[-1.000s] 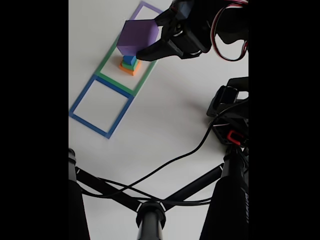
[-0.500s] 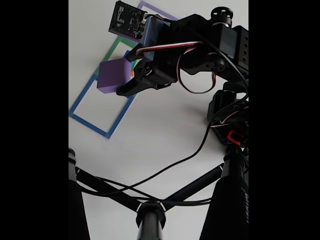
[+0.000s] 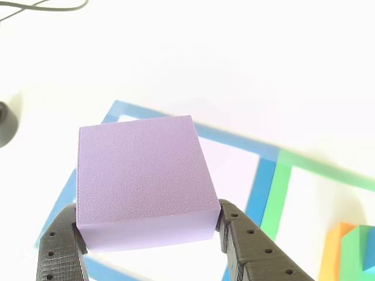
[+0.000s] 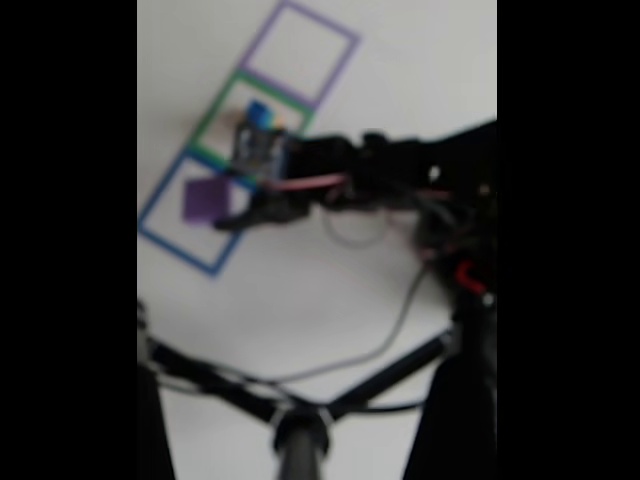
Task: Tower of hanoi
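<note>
My gripper (image 3: 149, 215) is shut on the purple foam block (image 3: 140, 181); its dark fingers (image 3: 246, 246) press the block's left and right sides. In the other view the block hangs over the blue square outline (image 3: 234, 137). At that view's lower right corner an orange block (image 3: 331, 257) and a green block (image 3: 358, 252) sit inside the green outline (image 3: 275, 199). The blurred fixed view shows the purple block (image 4: 207, 200) in my gripper (image 4: 222, 208) within the blue outline (image 4: 165, 245). A small blue cube (image 4: 260, 113) tops the stack in the green outline (image 4: 215, 115). Whether the purple block touches the table cannot be told.
A purple outline (image 4: 340, 30) lies beyond the green one. The arm (image 4: 400, 170) reaches in from the right of the fixed view. A black stand with spread legs (image 4: 300, 430) and a cable (image 4: 390, 330) fill the near part of the white table.
The gripper carried the purple block from beside the stack in the green outline, down and left to the blue outline. The stack stayed put.
</note>
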